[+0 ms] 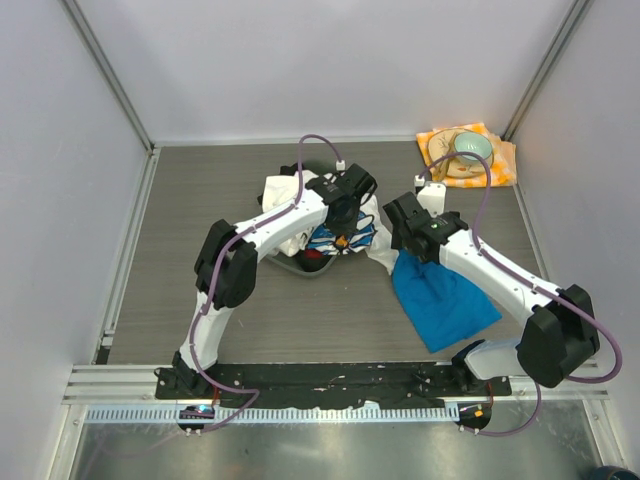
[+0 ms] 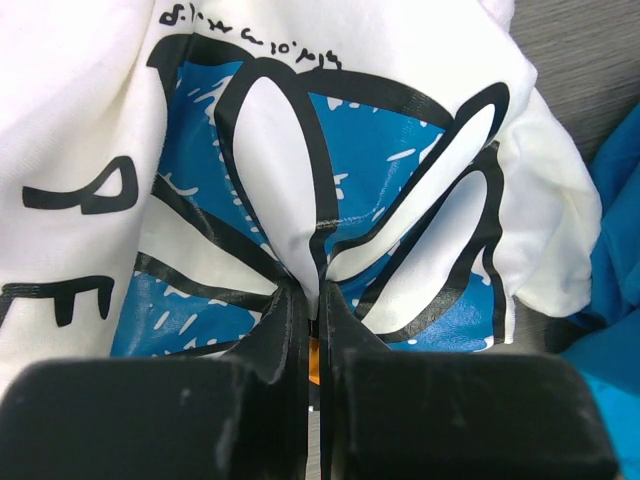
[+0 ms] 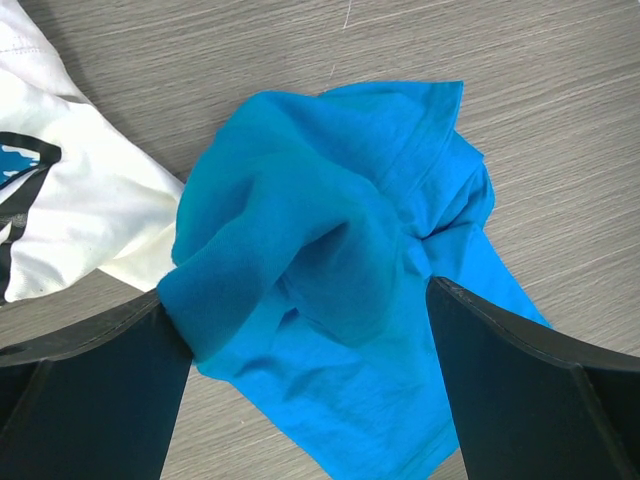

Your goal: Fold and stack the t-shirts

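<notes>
Your left gripper (image 2: pixel 316 300) is pinched tight, its two fingers pressed together on a fold of the white t-shirt (image 2: pixel 400 70). The fold sits right where the white daisy petals meet. From above, that gripper (image 1: pixel 343 228) sits over the crumpled white t-shirt (image 1: pixel 283 190) near the middle of the table. A small scrap of red (image 1: pixel 316 259) shows just under it, too little to tell what it is.

Your right gripper (image 3: pixel 300 310) stands wide, its fingers well apart on either side of a raised bunch of the blue t-shirt (image 3: pixel 330 230), not closed on it. The blue t-shirt (image 1: pixel 440 295) lies rumpled right of centre, its left edge touching the white one.

The table (image 1: pixel 200 200) is dark grey with a fine wood grain running across it. Pale grey walls (image 1: pixel 330 60) close it in on three sides, with metal posts at the back corners. A metal rail (image 1: pixel 330 380) runs along the near edge where both arm bases are bolted. In the far right corner, an orange-and-white checked napkin (image 1: pixel 497 160) holds a pale green bowl (image 1: pixel 473 148).

The white shirt carries black lettering. There are large strokes at the left of the left wrist view, one like a P, another like an F or E, the latter cut off. A small line of script along the top is too small for you to read.
</notes>
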You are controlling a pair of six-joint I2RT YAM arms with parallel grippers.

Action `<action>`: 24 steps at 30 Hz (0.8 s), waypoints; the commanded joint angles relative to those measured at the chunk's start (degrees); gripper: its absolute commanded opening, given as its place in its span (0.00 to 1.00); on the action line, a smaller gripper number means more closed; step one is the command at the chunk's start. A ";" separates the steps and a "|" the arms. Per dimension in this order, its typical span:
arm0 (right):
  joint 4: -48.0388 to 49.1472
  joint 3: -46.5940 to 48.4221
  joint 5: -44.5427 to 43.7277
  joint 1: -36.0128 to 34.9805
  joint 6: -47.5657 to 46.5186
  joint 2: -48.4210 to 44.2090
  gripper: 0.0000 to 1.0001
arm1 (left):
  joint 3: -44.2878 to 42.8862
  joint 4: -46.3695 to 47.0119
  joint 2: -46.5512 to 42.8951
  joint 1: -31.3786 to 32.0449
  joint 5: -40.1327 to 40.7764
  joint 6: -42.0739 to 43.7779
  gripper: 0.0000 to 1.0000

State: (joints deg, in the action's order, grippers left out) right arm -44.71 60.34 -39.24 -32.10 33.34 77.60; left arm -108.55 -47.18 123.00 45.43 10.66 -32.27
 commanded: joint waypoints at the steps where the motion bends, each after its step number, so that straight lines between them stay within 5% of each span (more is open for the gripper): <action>1: 1.55 -0.04 -0.83 0.28 0.58 -2.19 0.97 | -1.92 0.33 -2.05 -0.60 2.44 0.89 0.00; 13: 2.17 0.22 0.40 0.19 0.67 -1.75 0.97 | -8.69 -4.76 -10.67 -8.16 4.72 2.21 0.00; 24: 2.52 0.13 1.10 0.19 0.85 -2.11 0.97 | -11.76 -7.48 -9.80 -19.32 5.51 1.95 0.00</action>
State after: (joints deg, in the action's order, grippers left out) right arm -43.92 60.20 -38.11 -32.05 33.34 77.47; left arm -116.51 -53.82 114.78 28.77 13.10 -31.00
